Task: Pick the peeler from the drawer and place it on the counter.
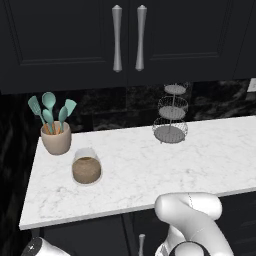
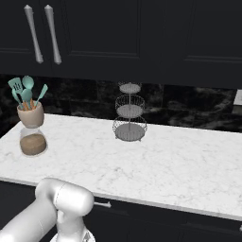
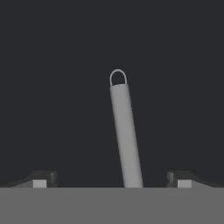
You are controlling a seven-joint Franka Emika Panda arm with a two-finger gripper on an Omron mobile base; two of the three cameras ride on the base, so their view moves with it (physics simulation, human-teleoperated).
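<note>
Slim grey metal peeler (image 3: pixel 126 135) lies dead ahead between the hand's (image 3: pixel 112 179) wide-apart, empty fingertips, long axis pointing away, slightly tilted.

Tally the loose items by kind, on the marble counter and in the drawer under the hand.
Peeler, on the drawer floor: 1
Utensil crock: 1
Teal utensils: 5
Jar: 1
Tiered wire stand: 1
Total: 9
</note>
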